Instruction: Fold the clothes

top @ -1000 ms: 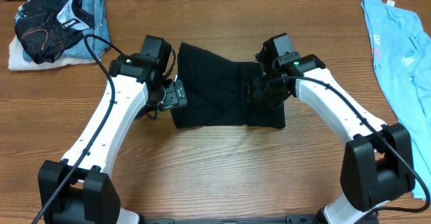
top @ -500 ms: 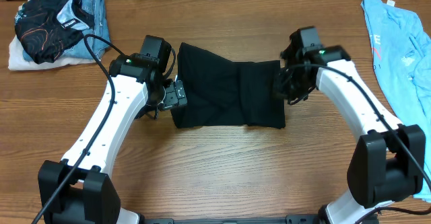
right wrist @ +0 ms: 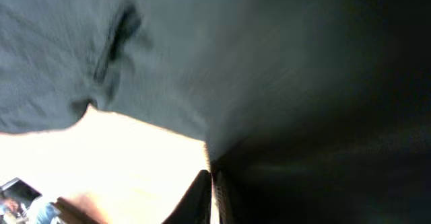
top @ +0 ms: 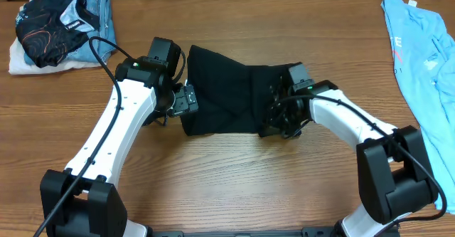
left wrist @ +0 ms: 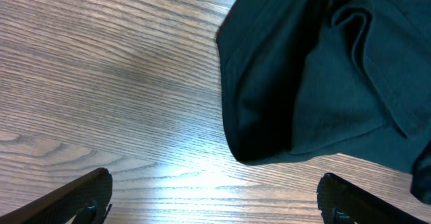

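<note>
Fold in progress: the large black cloth T-shirt point(top: 231, 98) is lying part-folded at the centre of the brown wooden table point(top: 234, 173). The right gripper point(top: 279, 119) is sitting pinched shut at the shirt's right near edge (cloth capture unclear). The left gripper point(top: 188, 100) is hanging wide open at the shirt's left edge. Next move, as I judge it: open the right gripper at that edge.

Overhead. Folded black cloth T-shirt point(top: 227, 95) lies mid-table on the brown wood-grain table point(top: 234, 173), a rough rectangle with a diagonal crease. My left gripper point(top: 188, 100) sits at its left edge; I cannot read the jaws from above. My right gripper point(top: 279, 119) is down on the lower right corner, jaws closed, with the arm reaching in from the right. Light blue printed cloth T-shirt point(top: 419, 45) lies spread along the right table edge, well apart. Far left corner: crumpled black patterned garment point(top: 46, 25) lies on blue denim point(top: 96, 6) and white folded cloth point(top: 25, 60).
</note>
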Available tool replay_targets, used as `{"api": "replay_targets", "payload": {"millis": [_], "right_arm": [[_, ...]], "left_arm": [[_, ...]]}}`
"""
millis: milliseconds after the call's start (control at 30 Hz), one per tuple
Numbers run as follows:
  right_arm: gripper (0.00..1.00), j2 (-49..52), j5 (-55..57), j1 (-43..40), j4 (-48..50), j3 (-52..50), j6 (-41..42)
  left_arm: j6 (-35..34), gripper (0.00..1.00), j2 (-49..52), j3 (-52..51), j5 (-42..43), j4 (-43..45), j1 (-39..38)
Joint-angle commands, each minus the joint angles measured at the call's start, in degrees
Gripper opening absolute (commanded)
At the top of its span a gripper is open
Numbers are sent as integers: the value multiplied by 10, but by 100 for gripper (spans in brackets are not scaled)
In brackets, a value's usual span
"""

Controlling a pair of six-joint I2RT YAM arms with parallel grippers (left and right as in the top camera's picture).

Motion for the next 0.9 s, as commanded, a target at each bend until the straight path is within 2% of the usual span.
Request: {"api": "replay_targets", "payload": {"millis": [0,133,267,400,467,533,867], "right_arm": [[4,-2,-14,16,7,-7,26],[4,-4,-15,14,-5,18,25],[4,-29,-10,4,-43,88,6],[4,-43,78,-3,-57,174,7],[14,-43,113,-9,-22,192,6],[18,-38,125,-14,5,192,7],[13,72,87,-28,88,192,10]], "left_arm": [[11,100,-2,-3,9,1,-5],[12,100,-2,-3,8,0,-5],[12,100,-2,-3,8,0,-5],[12,100,-2,-3,8,2,-5],[11,100,-2,-3,8,5,-5],[11,100,-2,-3,8,6,-5],[12,100,-2,-3,8,5,-5]]}}
